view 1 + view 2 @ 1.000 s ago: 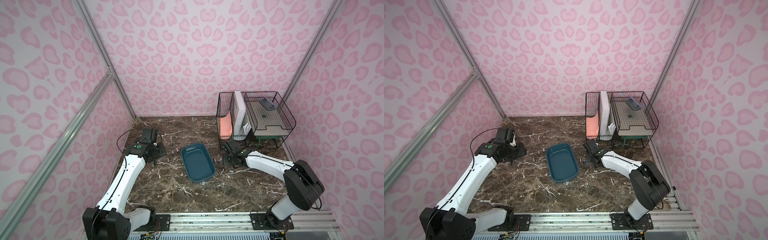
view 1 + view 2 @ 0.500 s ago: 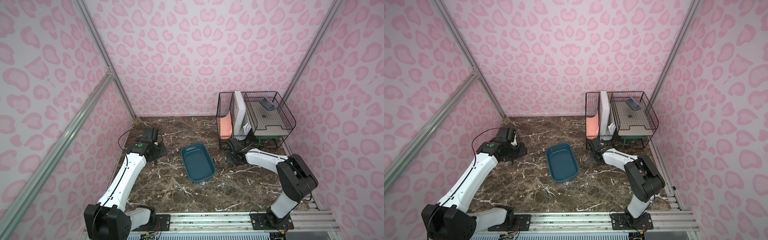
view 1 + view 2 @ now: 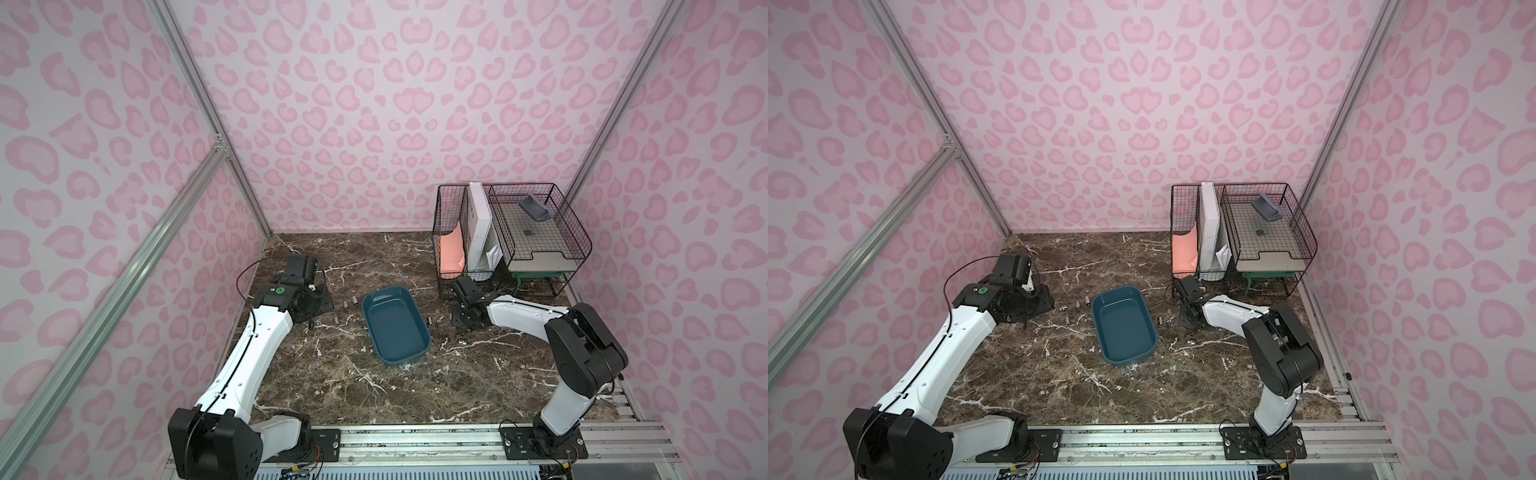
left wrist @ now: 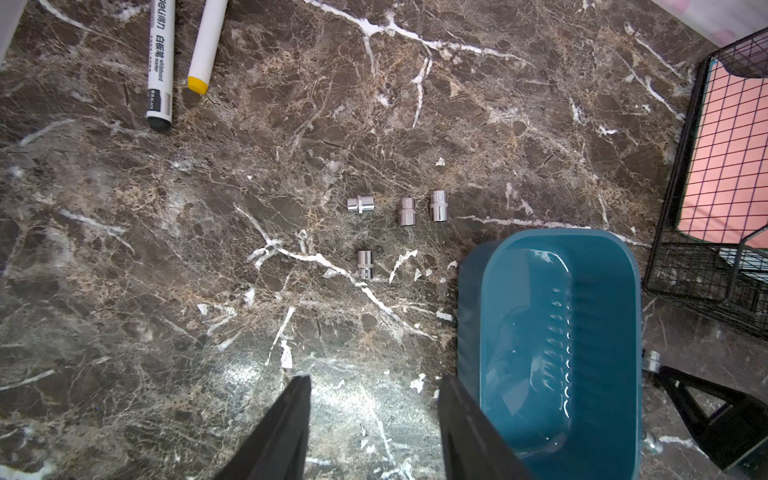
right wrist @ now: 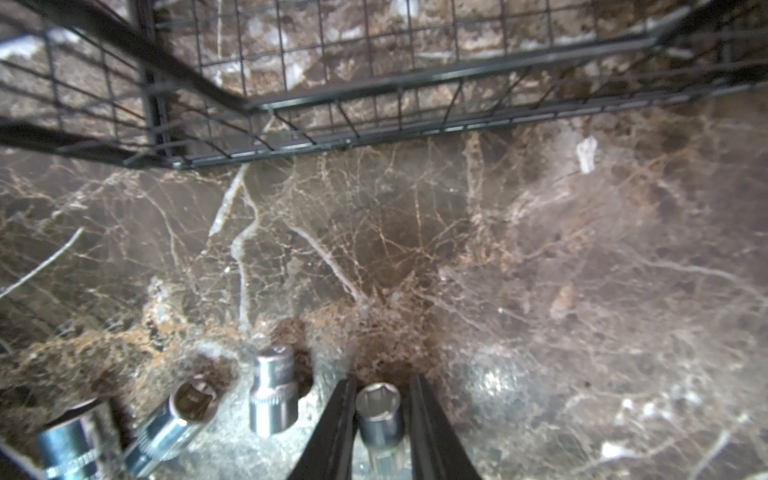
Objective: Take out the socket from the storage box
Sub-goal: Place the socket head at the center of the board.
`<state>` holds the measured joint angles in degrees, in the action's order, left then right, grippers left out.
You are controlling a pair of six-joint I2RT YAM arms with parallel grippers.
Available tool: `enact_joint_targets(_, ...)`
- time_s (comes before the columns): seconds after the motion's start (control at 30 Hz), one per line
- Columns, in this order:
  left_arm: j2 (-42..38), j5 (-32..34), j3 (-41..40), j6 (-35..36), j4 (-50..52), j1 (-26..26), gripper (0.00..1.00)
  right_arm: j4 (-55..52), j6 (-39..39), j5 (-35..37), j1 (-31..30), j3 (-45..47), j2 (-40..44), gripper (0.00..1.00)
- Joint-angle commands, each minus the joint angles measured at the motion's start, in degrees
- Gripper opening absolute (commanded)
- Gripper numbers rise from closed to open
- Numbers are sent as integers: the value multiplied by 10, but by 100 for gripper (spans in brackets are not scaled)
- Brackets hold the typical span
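One teal storage box (image 3: 395, 328) lies at the middle of the desk (image 3: 332, 382). Four sockets (image 4: 365, 264) rest on the desk between the box and the left edge, with two markers (image 4: 160, 62) farther off. Four more are on the box's right-edge side: three loose (image 5: 272, 390) and one socket (image 5: 379, 409) between the right fingers (image 5: 340, 424), which flank it closely. I cannot tell whether they pinch it. The left fingers (image 4: 291, 424) stand apart, holding nothing.

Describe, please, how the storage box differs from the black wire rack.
The storage box is solid teal-blue plastic; the wire rack is open black mesh. The box is one low tray; the rack stands taller, with upright slots and stacked trays. The box looks empty; the rack holds a pink sheet and a white folder. Both rest on the marble table.
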<state>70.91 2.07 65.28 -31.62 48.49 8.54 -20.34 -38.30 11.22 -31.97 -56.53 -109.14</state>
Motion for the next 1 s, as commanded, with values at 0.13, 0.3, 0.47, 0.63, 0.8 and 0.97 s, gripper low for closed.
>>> enact_joint_targets(0.13,3,1,6,-5,1,-1,53,4,-6,1,0,-4,2,31)
enact_joint_targets(0.3,5,0,10,-5,1,1,53,4,-5,5,0,1,18,32)
enact_joint_targets(0.47,7,1,23,-9,-11,1,53,20,-1,23,-2,27,90,34)
enact_joint_targets(0.63,8,32,25,-2,-51,1,54,23,26,59,-2,43,174,36)
enact_joint_targets(0.8,-3,11,-23,31,-185,1,53,69,69,99,10,82,264,44)
enact_joint_targets(0.97,-1,57,-65,49,-288,0,66,152,131,138,49,145,339,55)
